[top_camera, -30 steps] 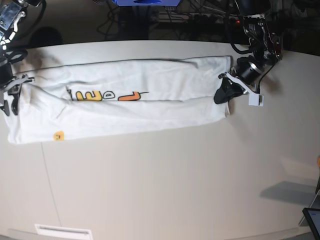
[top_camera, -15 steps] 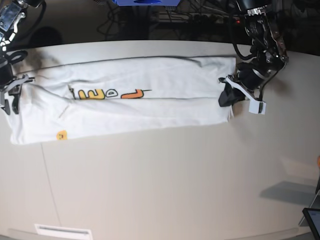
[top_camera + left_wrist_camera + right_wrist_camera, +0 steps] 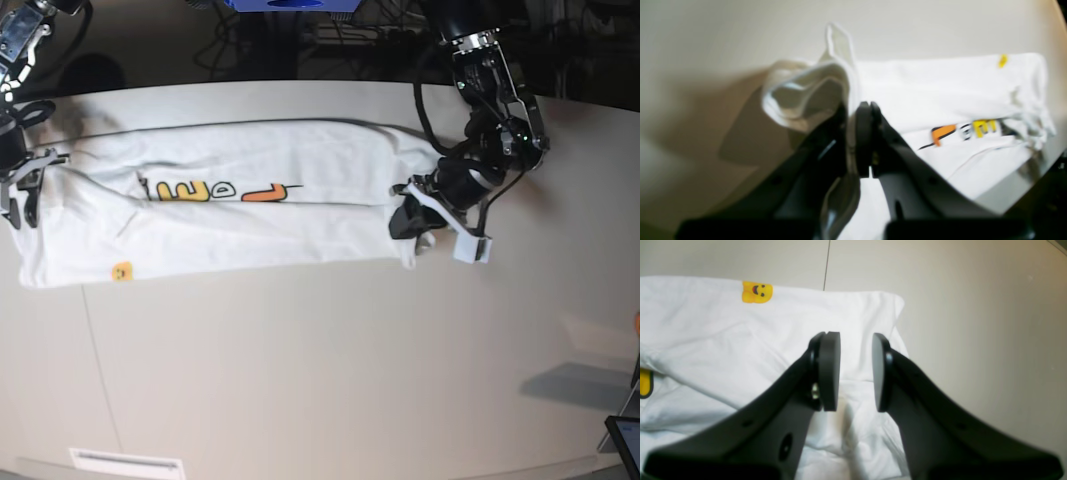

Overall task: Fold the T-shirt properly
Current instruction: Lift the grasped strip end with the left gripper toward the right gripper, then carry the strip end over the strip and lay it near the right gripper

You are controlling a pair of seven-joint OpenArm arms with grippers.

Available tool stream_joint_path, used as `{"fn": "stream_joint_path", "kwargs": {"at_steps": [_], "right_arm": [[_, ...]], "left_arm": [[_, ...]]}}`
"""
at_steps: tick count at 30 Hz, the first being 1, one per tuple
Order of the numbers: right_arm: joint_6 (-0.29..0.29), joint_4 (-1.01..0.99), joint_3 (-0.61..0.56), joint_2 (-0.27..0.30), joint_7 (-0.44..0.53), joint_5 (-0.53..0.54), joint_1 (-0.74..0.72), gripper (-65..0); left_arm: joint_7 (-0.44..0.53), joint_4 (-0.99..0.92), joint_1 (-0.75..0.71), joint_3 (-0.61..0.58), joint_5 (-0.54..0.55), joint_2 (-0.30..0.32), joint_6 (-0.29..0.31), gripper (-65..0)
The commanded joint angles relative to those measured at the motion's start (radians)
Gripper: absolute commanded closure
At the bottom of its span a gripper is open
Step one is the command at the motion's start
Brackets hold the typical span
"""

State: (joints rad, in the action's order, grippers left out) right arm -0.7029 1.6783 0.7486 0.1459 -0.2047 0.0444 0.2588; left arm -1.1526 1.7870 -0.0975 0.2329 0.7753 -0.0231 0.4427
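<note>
The T-shirt (image 3: 240, 215) lies folded lengthwise on the counter (image 3: 330, 380). The left gripper (image 3: 412, 222) pinches its lifted end between pressed jaws. The right wrist view shows the right gripper (image 3: 856, 371), jaws spread over the shirt's other end.

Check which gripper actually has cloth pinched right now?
The left gripper: its jaws are shut on the T-shirt end. The right gripper hangs open above the shirt, jaws apart, holding nothing.
</note>
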Motion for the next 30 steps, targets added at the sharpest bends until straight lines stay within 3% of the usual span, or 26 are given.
{"fn": "stream_joint_path", "kwargs": {"at_steps": [1,9,13,20,22,25,30], "right_arm": [[0.005,0.018,0.009,0.016,0.029,0.018,-0.002,-16.0],[0.005,0.018,0.01,0.016,0.027,0.016,0.0,-16.0],[0.005,0.015,0.01,0.016,0.027,0.015,0.0,-16.0],[0.005,0.012,0.004,0.016,0.027,0.015,0.0,-16.0],[0.005,0.012,0.004,0.016,0.027,0.015,0.0,-16.0],[0.005,0.012,0.002,0.016,0.027,0.015,0.0,-16.0],[0.005,0.012,0.002,0.016,0.027,0.015,0.0,-16.0]], "left_arm": [[0.021,0.02,0.014,-0.033,0.026,-0.011,-0.006,0.0],[0.023,0.015,0.034,-0.102,0.022,-0.131,-0.038,0.0],[0.024,0.014,0.034,-0.134,0.026,-0.134,-0.084,0.0],[0.036,0.014,0.031,-0.234,0.028,-0.134,-0.086,0.0],[0.082,0.014,0.029,-0.27,0.029,-0.134,-0.091,0.0],[0.147,-0.013,0.028,-0.34,0.031,-0.134,-0.146,0.0],[0.233,-0.158,0.071,-0.421,0.152,-0.134,-0.153,0.0]]}}
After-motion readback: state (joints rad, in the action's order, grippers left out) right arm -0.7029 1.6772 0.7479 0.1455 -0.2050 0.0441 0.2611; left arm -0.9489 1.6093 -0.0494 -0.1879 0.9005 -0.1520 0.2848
